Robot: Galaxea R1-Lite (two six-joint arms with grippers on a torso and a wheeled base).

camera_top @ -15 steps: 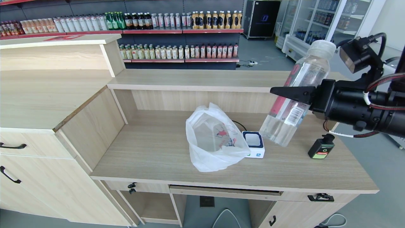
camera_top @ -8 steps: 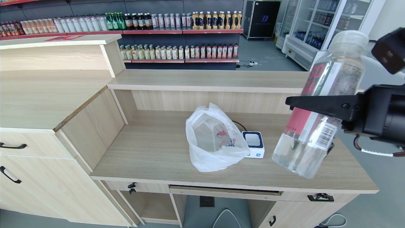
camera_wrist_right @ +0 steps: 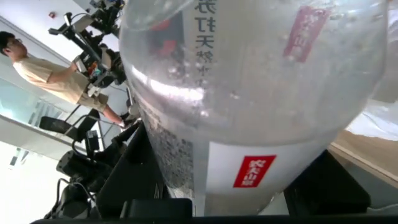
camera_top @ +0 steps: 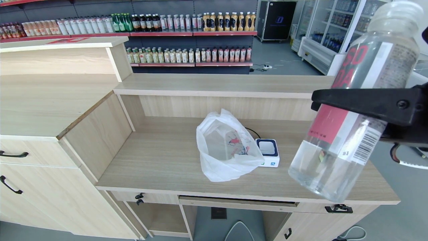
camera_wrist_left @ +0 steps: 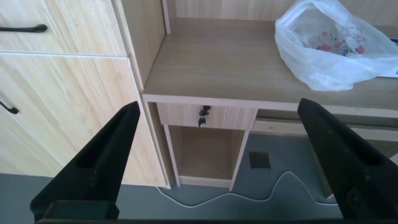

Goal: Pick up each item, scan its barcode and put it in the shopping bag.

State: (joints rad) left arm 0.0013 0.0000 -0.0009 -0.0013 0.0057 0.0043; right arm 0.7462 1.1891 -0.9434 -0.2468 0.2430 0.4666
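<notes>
Plastic bag (camera_top: 227, 147) sits beside scanner (camera_top: 268, 152); right pincer (camera_top: 332, 104) pinches bottle (camera_top: 347, 134), left pincer (camera_wrist_left: 219, 112) spread.

A small shop: 2 red-edged shelves (camera_top: 160, 33) lined with bottled drinks (camera_top: 187, 55) run along the back wall, glass-door fridges (camera_top: 322, 26) stand to the right, and a wooden checkout counter (camera_top: 160, 157) carries a scanner (camera_top: 267, 149) and a plastic shopping bag (camera_top: 224, 147).

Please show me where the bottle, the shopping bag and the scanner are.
bottle (camera_top: 329, 125), head view, on its red label.
shopping bag (camera_top: 214, 164), head view, on its lower front side.
scanner (camera_top: 266, 146), head view, on its white top window.
</notes>
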